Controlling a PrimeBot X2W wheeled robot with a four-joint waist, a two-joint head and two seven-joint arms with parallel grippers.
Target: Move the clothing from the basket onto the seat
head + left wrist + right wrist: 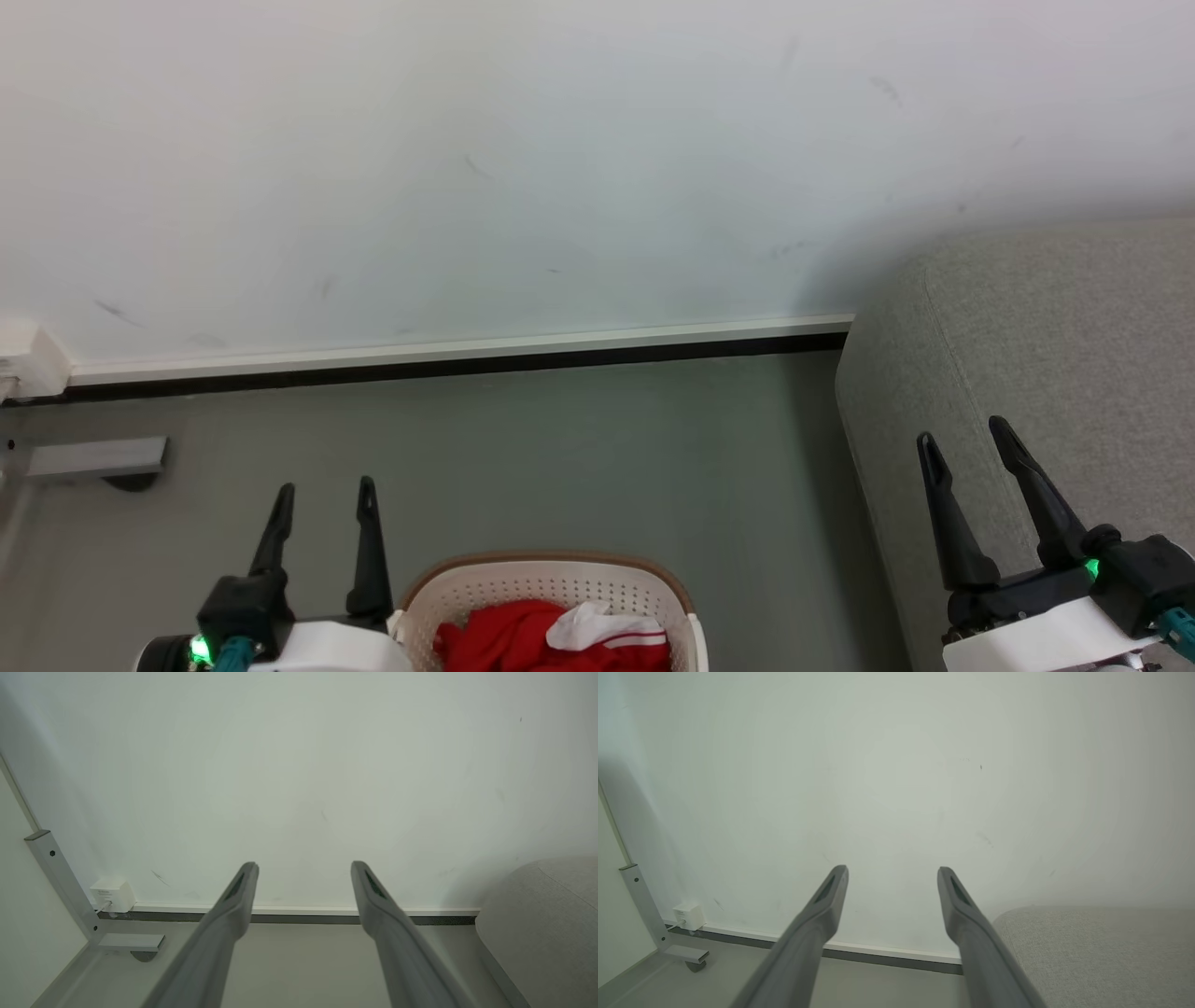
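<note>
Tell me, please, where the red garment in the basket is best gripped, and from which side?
Pinch the raised white fold atop the red garment, coming straight down from above: the basket walls close off every side, and that bunched ridge probably offers the easiest bite. The open left gripper, just beside the basket, looks nearer.

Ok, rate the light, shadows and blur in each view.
Head view: soft even light, no glare, sharp; a faint shadow on the wall beside the seat. Left wrist view: the left gripper looks washed out and soft up close; the wall darkens at upper left. Right wrist view: the right gripper likewise, edges shaded.
</note>
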